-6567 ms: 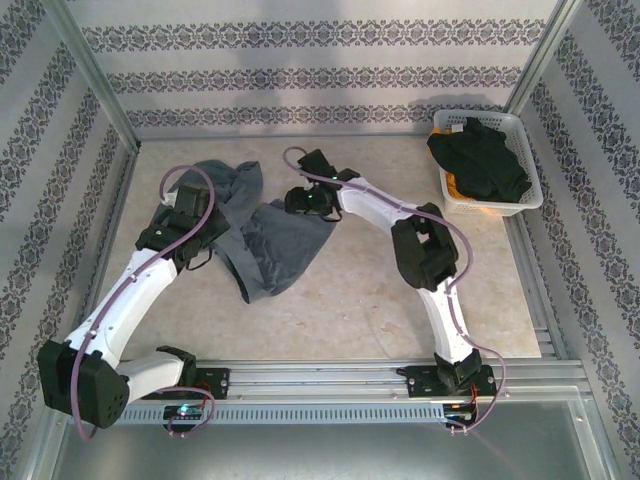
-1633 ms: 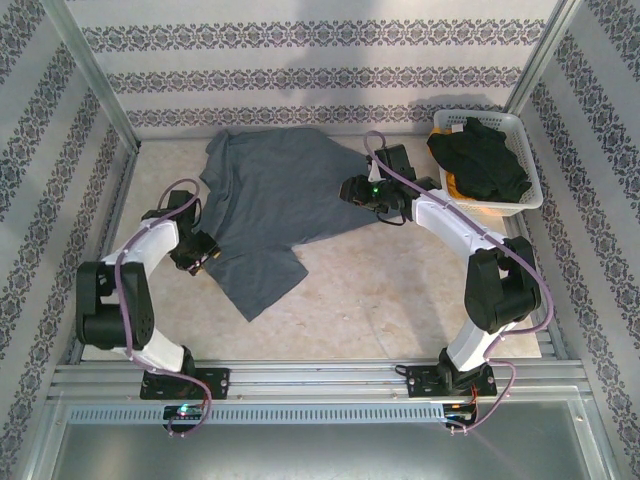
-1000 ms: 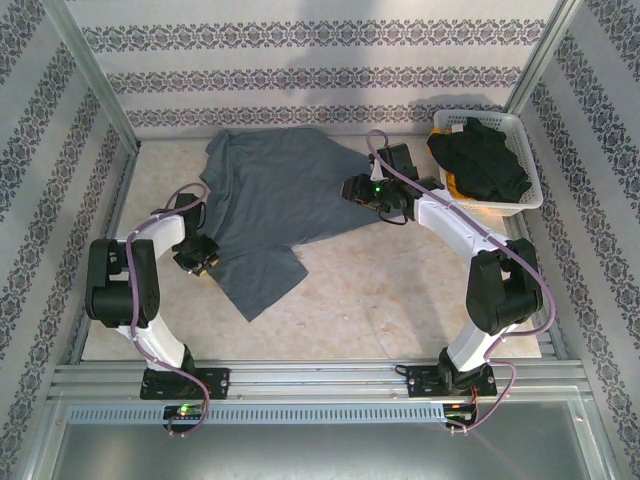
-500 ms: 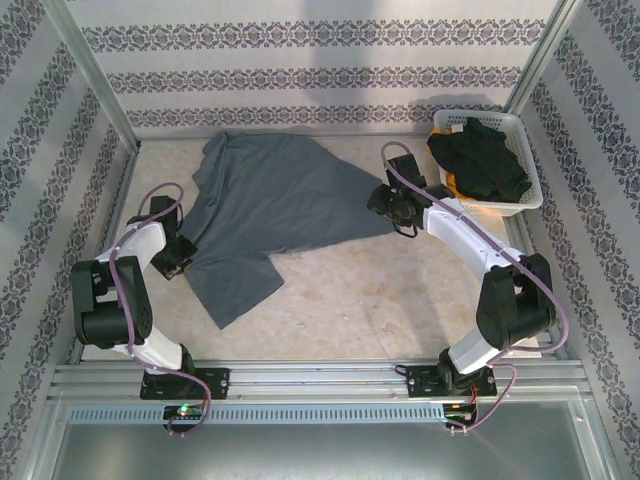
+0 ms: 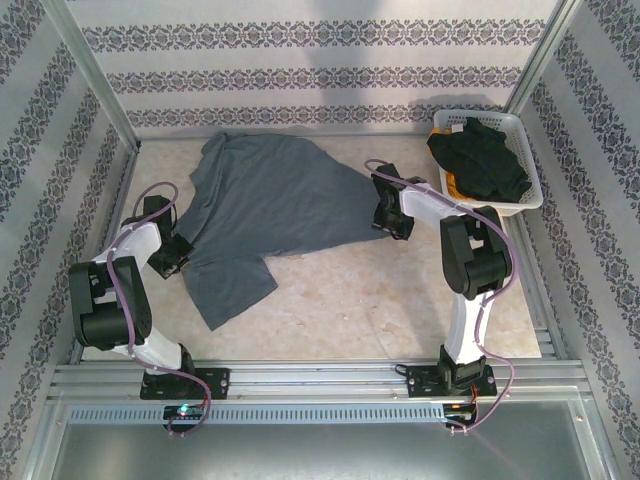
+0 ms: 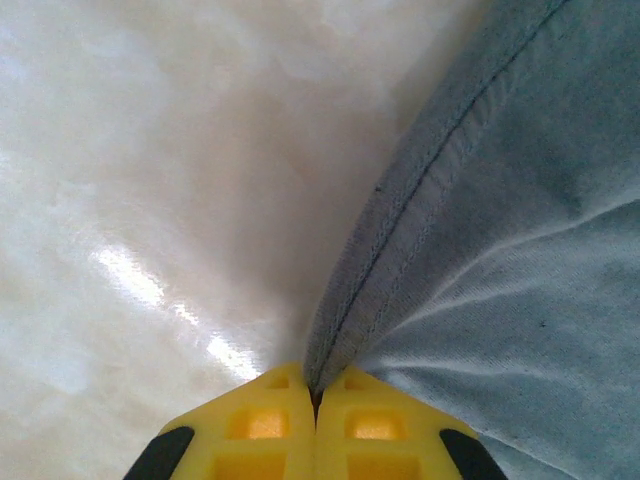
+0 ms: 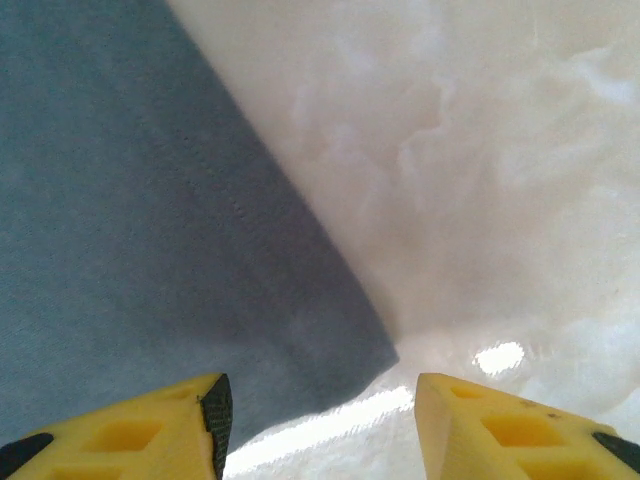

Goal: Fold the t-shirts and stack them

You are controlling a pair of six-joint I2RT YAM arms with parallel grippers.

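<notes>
Top external view: the near strip of the counter (image 5: pixel 350 300) is bare, with no folded shirt and no stack begun, so I judge the task to be at an early stage.

A little further in, the slate blue-grey t-shirt (image 5: pixel 270 195) lies opened out on the counter. One sleeve points toward the near left and lies flat.

At the shirt's left edge the left end effector (image 5: pixel 178 258) is closed. The left wrist view shows its yellow fingers pinched together on the stitched hem.

On the opposite side the right end effector (image 5: pixel 392 222) sits at the shirt's right corner. In the right wrist view its fingers stand apart and grip nothing, and that corner lies flat on the counter just ahead of them.

Farthest off, in the back right corner, the white basket (image 5: pixel 478 208) holds the black t-shirt (image 5: pixel 485 155), heaped on top. The orange-yellow t-shirt (image 5: pixel 455 187) peeks out beneath it.

What is left, by my reckoning, is smoothing and folding the grey shirt. The two shirts in the basket then need fetching, folding and stacking.
</notes>
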